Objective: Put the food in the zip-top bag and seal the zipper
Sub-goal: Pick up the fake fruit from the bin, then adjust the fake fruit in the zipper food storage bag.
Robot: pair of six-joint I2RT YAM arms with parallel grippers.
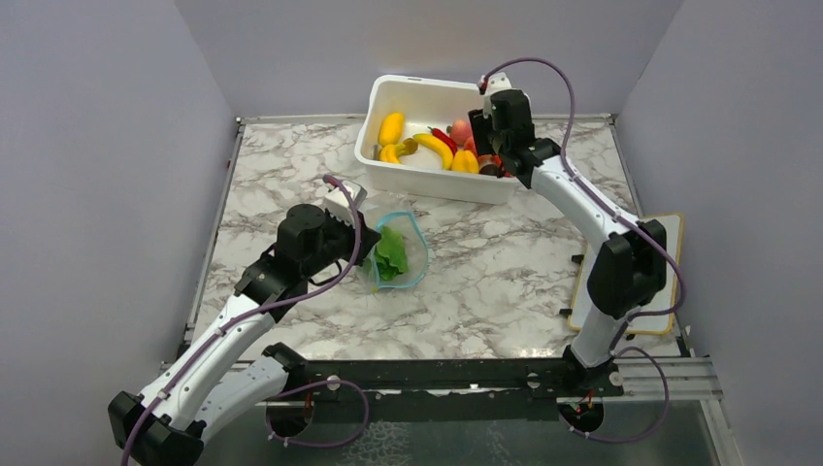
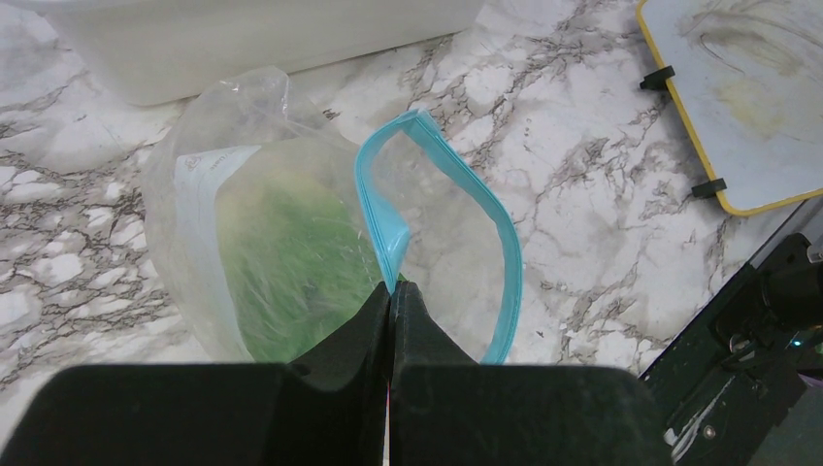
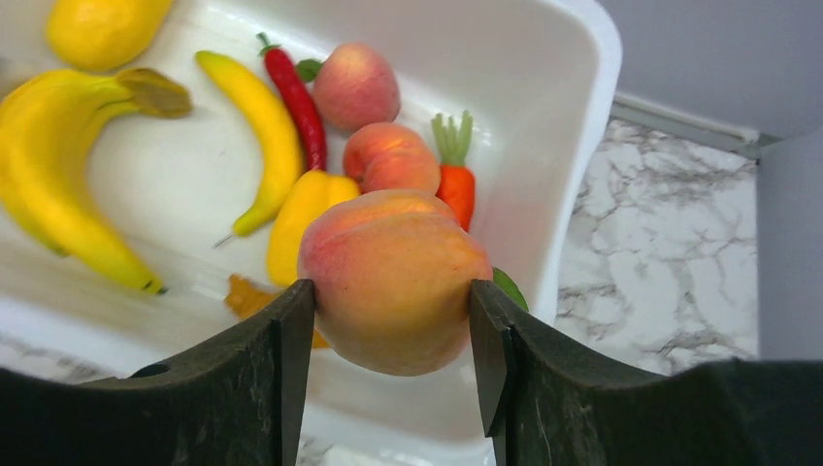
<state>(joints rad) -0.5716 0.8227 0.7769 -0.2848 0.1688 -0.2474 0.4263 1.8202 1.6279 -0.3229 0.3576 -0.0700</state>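
The right hand [image 3: 388,296] pinches a peach [image 3: 388,243] over the white tub [image 3: 553,87], which holds bananas [image 3: 58,194], a chili [image 3: 296,102], a carrot [image 3: 456,184] and more peaches. The left hand [image 2: 391,291], pressed together, grips the blue zipper [image 2: 509,262] of the bag [image 2: 194,194]. The bag is held up near the tub, its mouth gaping, with lettuce [image 2: 291,262] inside.

Overhead rear view; wrist views close over bag [image 2: 262,223] and tub [image 3: 543,116]
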